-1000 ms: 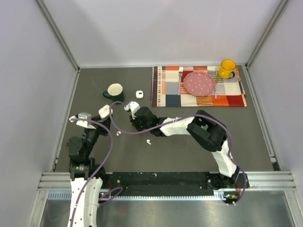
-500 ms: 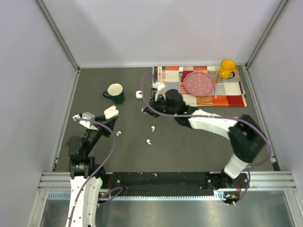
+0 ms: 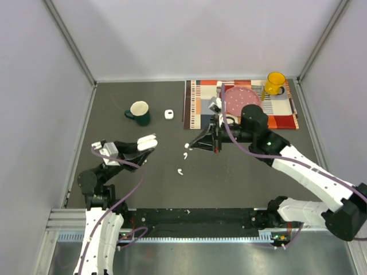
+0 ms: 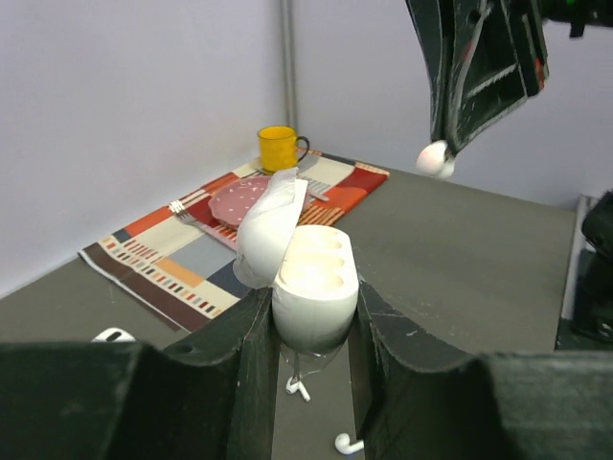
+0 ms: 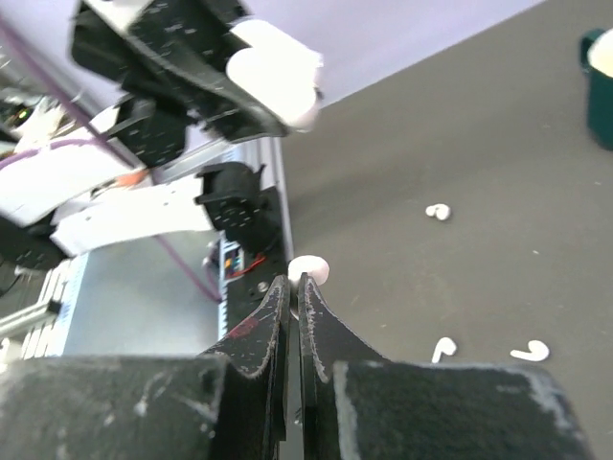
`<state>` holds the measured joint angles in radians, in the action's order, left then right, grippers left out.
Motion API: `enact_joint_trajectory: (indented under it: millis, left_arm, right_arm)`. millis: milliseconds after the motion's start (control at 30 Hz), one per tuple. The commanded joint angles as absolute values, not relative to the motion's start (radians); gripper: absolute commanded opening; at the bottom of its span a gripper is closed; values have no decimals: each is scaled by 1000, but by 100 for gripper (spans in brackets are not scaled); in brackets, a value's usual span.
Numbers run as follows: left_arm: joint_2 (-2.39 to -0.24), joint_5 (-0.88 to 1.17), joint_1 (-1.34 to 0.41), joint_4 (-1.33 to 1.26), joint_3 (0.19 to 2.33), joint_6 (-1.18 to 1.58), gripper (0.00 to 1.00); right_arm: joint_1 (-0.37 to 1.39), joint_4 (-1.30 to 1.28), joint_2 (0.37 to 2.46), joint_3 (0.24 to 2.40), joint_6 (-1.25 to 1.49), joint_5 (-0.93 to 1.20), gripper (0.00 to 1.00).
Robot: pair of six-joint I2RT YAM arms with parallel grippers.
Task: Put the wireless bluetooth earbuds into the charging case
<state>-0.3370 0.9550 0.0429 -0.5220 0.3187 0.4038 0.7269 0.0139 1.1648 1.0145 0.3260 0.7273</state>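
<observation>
My left gripper (image 3: 147, 141) is shut on a white charging case (image 4: 314, 287) and holds it upright above the table, with its lid (image 4: 271, 225) open. My right gripper (image 3: 190, 145) is shut on one white earbud (image 5: 308, 269), pinched at the fingertips, to the right of the case and apart from it. The left wrist view shows that earbud (image 4: 436, 158) hanging above and beyond the case. Other earbuds lie on the dark table: one (image 3: 185, 154) under the right gripper, one (image 3: 180, 171) nearer me, and a third (image 5: 438, 211) farther left.
A green mug (image 3: 139, 112) stands at the back left, with a small white closed case (image 3: 168, 114) beside it. A striped placemat (image 3: 200, 112) at the back right carries a pink plate (image 3: 241, 102), cutlery and a yellow mug (image 3: 275, 82).
My right arm has drawn back to the right, its gripper shut on an earbud. My left gripper has moved right with the open case.
</observation>
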Motion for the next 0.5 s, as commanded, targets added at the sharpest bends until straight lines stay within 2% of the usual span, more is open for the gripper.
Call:
enact_joint_trajectory:
  millis: [0,233,467]
  left_arm:
    - [-373,1107,31,-831,290,524,0]
    - [-455,1166,18,-1049,284,670,0]
    - [-505,1189,-64,-1081,301,684,0]
  right_arm:
    - [716,-92,1051,1035,266,891,0]
    - [716,-175,970,1087,204,985,0]
    - [777,-187,965,1129,123,959,0]
